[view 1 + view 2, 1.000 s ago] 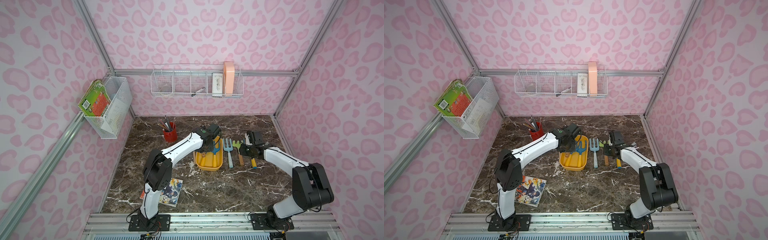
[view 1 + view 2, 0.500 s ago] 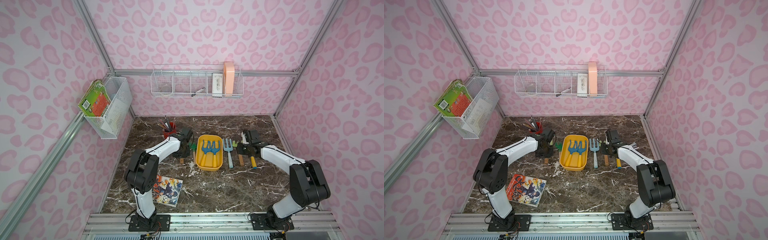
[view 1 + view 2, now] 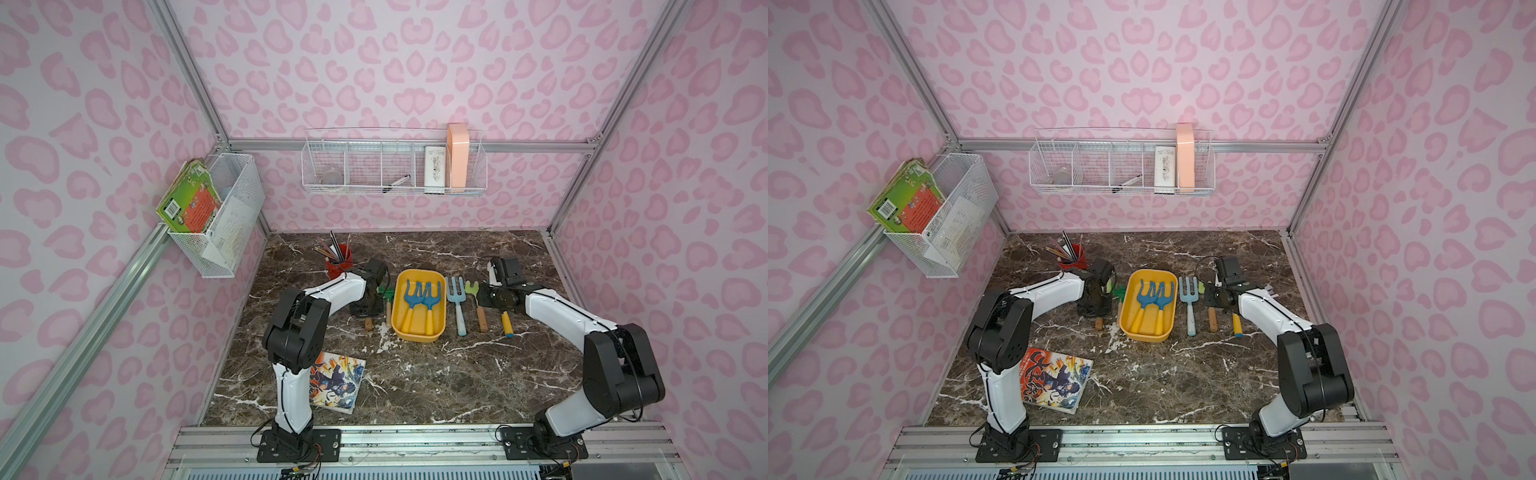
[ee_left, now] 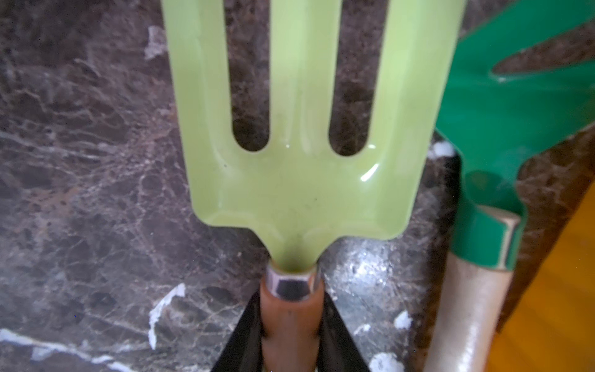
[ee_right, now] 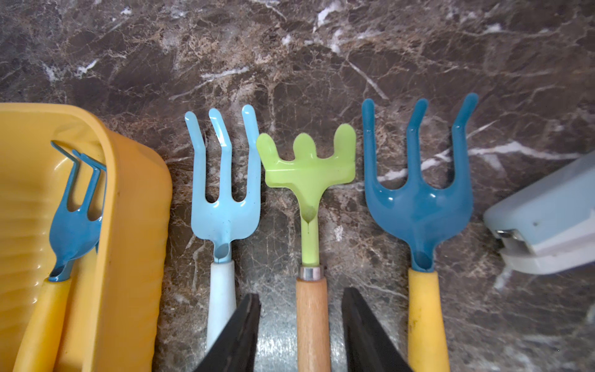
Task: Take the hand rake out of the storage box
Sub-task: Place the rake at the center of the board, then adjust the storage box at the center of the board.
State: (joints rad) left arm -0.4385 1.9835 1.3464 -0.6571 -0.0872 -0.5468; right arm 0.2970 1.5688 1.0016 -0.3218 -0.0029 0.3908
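The yellow storage box [image 3: 419,337] stands mid-table, and two blue rakes [image 3: 419,293] with yellow handles lie in it. Just left of the box, my left gripper [image 4: 291,299] is shut on the brown wooden handle of a pale green, three-tined hand rake [image 4: 296,193], low over the marble. A dark green rake [image 4: 502,128] lies between it and the box wall [image 4: 563,290]. To the right of the box, my right gripper [image 5: 301,296] stands open astride the wooden handle of a lime green rake [image 5: 309,167], touching neither side.
A light blue fork [image 5: 225,199] and a dark blue rake [image 5: 418,199] flank the lime one, with a grey-blue stapler [image 5: 547,219] beyond. A red pencil cup [image 3: 340,259] stands behind the left arm and a comic book [image 3: 336,382] lies near its base. Wire baskets [image 3: 392,166] hang on the walls.
My left arm swung from over the box to its left side, carrying the pale green hand rake, and has come down to the table. The right gripper has barely shifted.
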